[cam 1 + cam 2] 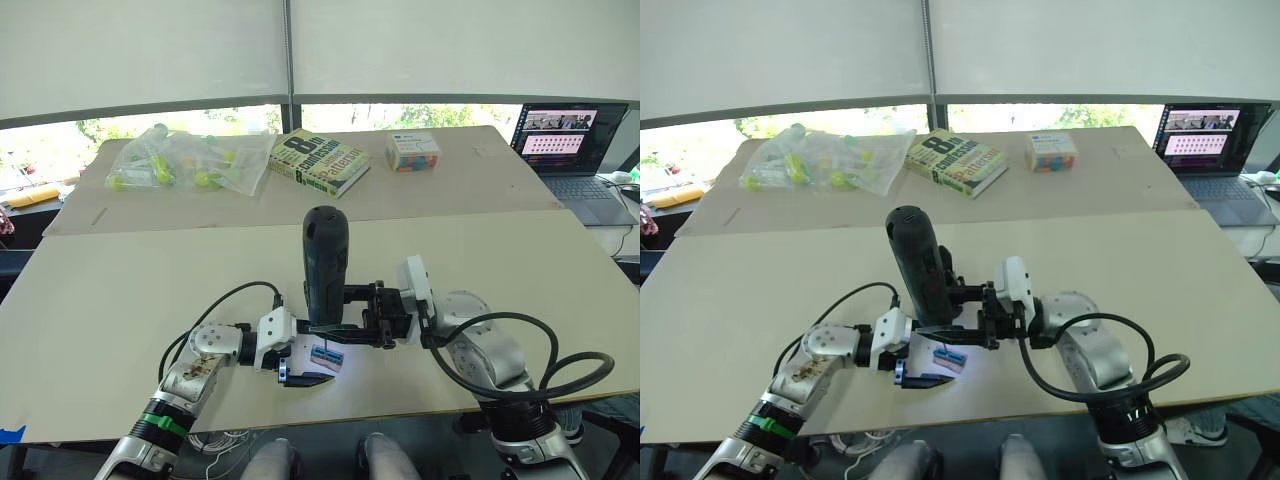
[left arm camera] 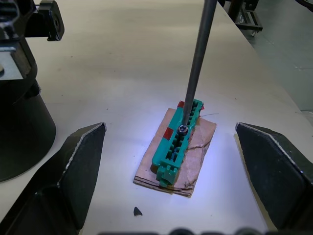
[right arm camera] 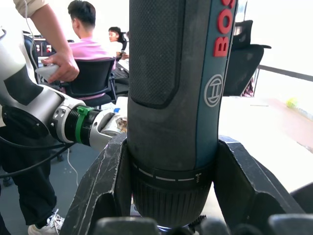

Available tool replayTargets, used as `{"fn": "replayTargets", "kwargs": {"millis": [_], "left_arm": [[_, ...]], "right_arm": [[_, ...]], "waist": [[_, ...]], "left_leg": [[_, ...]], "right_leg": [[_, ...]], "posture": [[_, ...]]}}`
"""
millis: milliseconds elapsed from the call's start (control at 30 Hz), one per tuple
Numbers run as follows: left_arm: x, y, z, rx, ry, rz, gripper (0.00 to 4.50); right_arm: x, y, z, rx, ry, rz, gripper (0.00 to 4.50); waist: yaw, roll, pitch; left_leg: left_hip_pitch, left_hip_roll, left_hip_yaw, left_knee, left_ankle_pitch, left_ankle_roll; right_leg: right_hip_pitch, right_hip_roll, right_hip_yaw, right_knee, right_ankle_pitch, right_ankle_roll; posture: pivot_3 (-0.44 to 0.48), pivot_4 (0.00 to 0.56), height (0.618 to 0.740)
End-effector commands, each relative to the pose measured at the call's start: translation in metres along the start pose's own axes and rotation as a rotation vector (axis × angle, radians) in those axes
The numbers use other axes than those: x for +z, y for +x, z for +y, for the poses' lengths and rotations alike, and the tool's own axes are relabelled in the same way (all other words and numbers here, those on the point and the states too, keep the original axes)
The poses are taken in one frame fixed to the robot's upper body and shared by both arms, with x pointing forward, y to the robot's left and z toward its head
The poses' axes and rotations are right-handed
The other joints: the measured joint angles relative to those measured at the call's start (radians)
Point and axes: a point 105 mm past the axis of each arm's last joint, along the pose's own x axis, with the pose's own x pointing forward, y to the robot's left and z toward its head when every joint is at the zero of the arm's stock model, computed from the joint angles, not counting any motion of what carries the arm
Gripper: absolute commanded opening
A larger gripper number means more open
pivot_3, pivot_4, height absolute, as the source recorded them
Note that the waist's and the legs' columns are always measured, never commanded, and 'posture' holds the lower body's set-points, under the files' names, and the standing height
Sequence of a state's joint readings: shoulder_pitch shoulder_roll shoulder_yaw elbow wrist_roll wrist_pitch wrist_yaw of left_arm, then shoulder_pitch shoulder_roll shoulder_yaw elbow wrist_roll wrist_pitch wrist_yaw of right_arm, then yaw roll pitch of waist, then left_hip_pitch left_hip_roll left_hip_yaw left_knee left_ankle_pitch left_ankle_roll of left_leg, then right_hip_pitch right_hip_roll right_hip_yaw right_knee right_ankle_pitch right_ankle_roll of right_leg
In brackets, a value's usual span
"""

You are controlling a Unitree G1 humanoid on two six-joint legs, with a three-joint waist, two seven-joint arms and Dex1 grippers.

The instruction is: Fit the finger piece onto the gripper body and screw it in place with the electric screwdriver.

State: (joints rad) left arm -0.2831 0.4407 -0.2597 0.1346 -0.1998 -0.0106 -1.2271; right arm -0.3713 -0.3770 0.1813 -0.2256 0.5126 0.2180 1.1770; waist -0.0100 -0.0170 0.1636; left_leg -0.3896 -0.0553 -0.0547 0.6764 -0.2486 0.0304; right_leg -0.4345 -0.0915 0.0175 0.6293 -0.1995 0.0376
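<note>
My right gripper [image 1: 328, 322] is shut on the electric screwdriver [image 1: 325, 258], holding it upright with the rounded end up. The fingers [image 3: 102, 191] clamp its lower barrel. Its thin metal bit [image 2: 195, 63] points down onto a screw head in a small green block [image 2: 176, 144], which lies on a scrap of tan cardboard [image 2: 198, 161]. My left gripper [image 2: 169, 129] is open, with a finger low on either side of the block and touching nothing. The finger piece is under the bit. A bulky black rounded part [image 2: 19, 127] stands beside the block; I cannot tell whether it is the gripper body.
At the back of the table lie a clear bag of green and yellow items [image 1: 185, 160], a book [image 1: 320, 160] and a small box [image 1: 412, 152]. A laptop [image 1: 570, 140] sits at the far right. The block lies close to the table's front edge. People [image 3: 90, 39] sit off to the side.
</note>
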Motion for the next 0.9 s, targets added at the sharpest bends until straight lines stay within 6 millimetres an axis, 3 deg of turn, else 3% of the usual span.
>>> {"fn": "replayTargets", "kwargs": {"millis": [33,900], "left_arm": [[-0.001,0.001,-0.001,0.0,-0.008,-0.015,4.49],[-0.011,-0.001,-0.002,0.007,-0.017,0.001,4.49]], "right_arm": [[0.011,0.001,0.001,0.01,-0.059,-0.035,1.96],[0.003,0.005,0.004,0.021,-0.022,-0.014,1.96]], "waist": [[0.0,0.0,0.0],[-0.001,0.0,0.0]], "left_leg": [[0.0,0.0,0.0,0.0,0.0,0.0],[0.006,0.0,0.0,0.0,0.0,0.0]], "right_leg": [[0.0,0.0,0.0,0.0,0.0,0.0],[0.006,0.0,0.0,0.0,0.0,0.0]], "posture": [[0.0,0.15,0.74],[0.0,0.15,0.74]]}}
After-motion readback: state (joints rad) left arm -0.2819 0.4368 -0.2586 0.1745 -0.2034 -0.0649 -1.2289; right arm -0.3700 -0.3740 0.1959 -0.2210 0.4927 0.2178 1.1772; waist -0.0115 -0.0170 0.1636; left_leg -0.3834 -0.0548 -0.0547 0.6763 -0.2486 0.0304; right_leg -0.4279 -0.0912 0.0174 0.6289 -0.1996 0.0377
